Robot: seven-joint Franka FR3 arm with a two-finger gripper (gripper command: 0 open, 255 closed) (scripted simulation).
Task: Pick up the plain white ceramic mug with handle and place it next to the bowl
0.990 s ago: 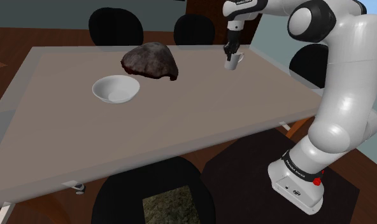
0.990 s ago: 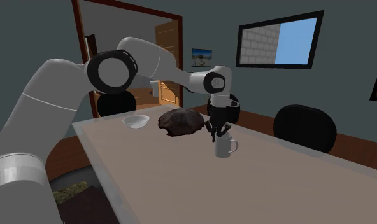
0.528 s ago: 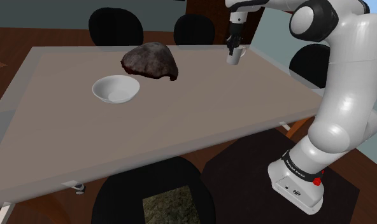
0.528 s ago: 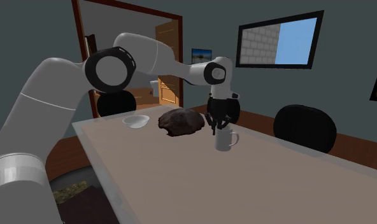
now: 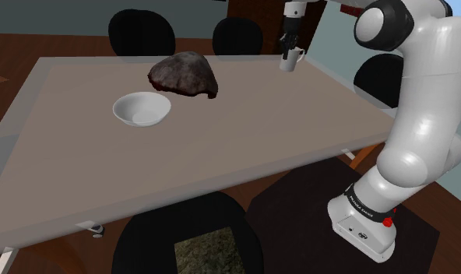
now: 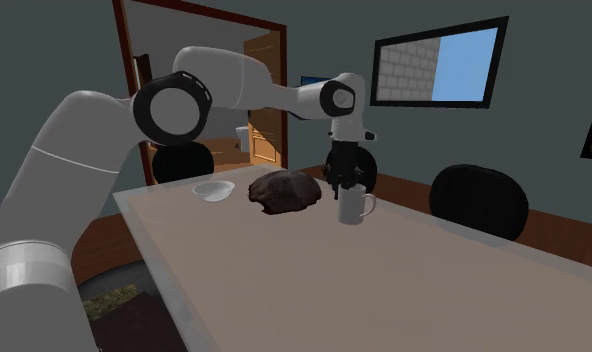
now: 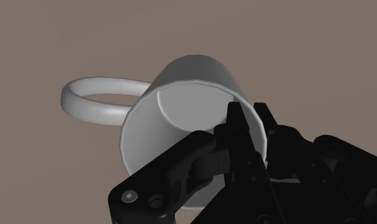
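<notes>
The white mug [image 5: 288,61] with its handle hangs above the far side of the brown table [image 5: 221,148], held upright by its rim. My black gripper [image 5: 286,49] is shut on that rim from above. In the second exterior view the mug [image 6: 353,208] floats clear of the tabletop under the gripper [image 6: 345,186]. The wrist view has the gripper [image 7: 243,130] pinching the mug's wall [image 7: 181,114], with the handle [image 7: 92,102] pointing away to one side. The white bowl [image 5: 142,108] sits on the table toward the shoulder view's left, well apart from the mug.
A dark brown rock-like lump [image 5: 184,75] lies on the table between bowl and mug. Black chairs [image 5: 142,31] stand behind the table and another black chair [image 5: 188,237] at its near edge. The robot stand [image 5: 365,222] is at the lower right.
The gripper has risen with the mug, lifting it off the tabletop. The bowl and the lump have not moved.
</notes>
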